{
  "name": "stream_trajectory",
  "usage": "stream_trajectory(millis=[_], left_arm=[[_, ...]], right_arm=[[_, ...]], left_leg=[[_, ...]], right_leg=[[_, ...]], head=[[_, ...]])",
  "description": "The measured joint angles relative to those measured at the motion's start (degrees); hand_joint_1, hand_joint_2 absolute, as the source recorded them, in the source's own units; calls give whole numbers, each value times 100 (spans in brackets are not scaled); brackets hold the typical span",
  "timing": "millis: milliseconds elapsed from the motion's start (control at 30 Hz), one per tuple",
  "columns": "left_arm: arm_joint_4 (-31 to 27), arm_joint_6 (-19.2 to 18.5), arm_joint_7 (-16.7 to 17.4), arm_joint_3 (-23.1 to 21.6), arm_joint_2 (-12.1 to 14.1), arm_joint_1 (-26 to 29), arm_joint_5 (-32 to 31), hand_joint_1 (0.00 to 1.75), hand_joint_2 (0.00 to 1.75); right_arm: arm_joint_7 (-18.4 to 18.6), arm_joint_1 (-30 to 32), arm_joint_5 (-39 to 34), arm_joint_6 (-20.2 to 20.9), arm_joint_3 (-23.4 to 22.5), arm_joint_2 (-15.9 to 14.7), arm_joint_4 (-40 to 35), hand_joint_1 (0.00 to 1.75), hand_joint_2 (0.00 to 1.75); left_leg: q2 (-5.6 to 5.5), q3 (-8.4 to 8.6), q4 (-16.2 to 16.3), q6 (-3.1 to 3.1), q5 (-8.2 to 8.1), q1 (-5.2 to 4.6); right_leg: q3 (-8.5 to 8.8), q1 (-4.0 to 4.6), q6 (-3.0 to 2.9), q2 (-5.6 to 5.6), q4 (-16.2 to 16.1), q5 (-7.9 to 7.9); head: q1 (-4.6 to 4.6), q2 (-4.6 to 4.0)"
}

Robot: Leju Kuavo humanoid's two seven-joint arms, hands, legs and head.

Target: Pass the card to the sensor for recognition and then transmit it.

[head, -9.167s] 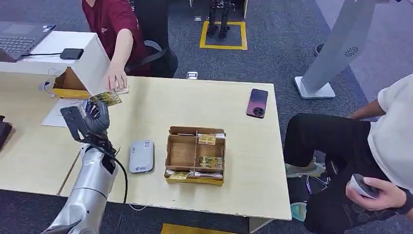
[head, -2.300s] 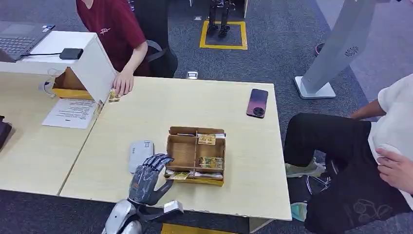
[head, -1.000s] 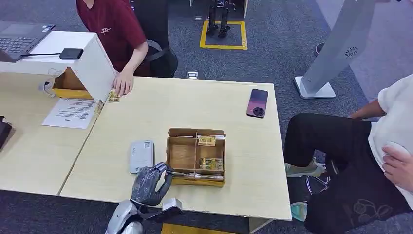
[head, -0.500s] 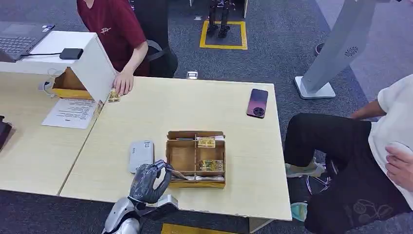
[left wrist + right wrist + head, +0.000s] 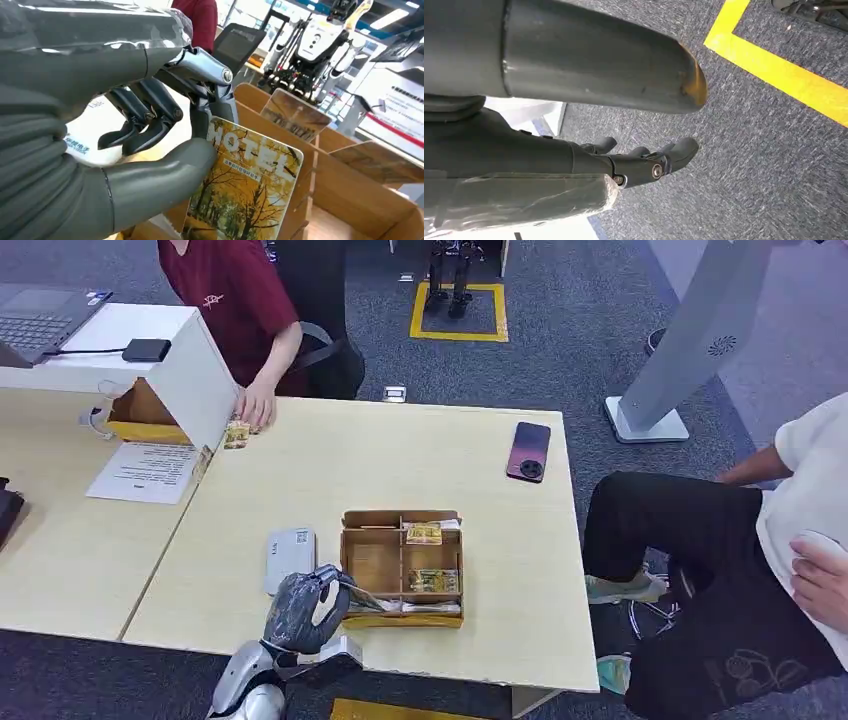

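Note:
My left hand (image 5: pixel 300 610) is at the near left corner of the cardboard card box (image 5: pixel 374 560) and pinches a card (image 5: pixel 361 596) there. In the left wrist view the thumb (image 5: pixel 150 187) and a finger hold this yellow card (image 5: pixel 250 192), printed HOTEL over autumn trees, just above the box's wall (image 5: pixel 360 200). More cards stand in the box's other compartments (image 5: pixel 424 532). The white sensor pad (image 5: pixel 289 557) lies flat on the table just left of the box, beside my hand. My right hand (image 5: pixel 644 162) hangs over grey carpet, holding nothing.
A person in red sits at the far left, one hand (image 5: pixel 256 405) resting by a card (image 5: pixel 237 434) near a white stand (image 5: pixel 190 365). A phone (image 5: pixel 528 451) lies far right on the table (image 5: pixel 400 455). Another person (image 5: pixel 800 540) sits at the right.
My left hand has closed its thumb and finger on the card at the box's near left corner and drawn it slightly out. The box has shifted a little.

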Motion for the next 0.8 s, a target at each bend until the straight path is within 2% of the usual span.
stream_trajectory(millis=[800], left_arm=[[-39,-35,-2,0,35,0,22,175,175]], right_arm=[[0,0,0,2,0,17,0,0,0]], left_leg=[[0,0,0,0,0,0]], right_leg=[[0,0,0,0,0,0]], head=[[-2,0]])
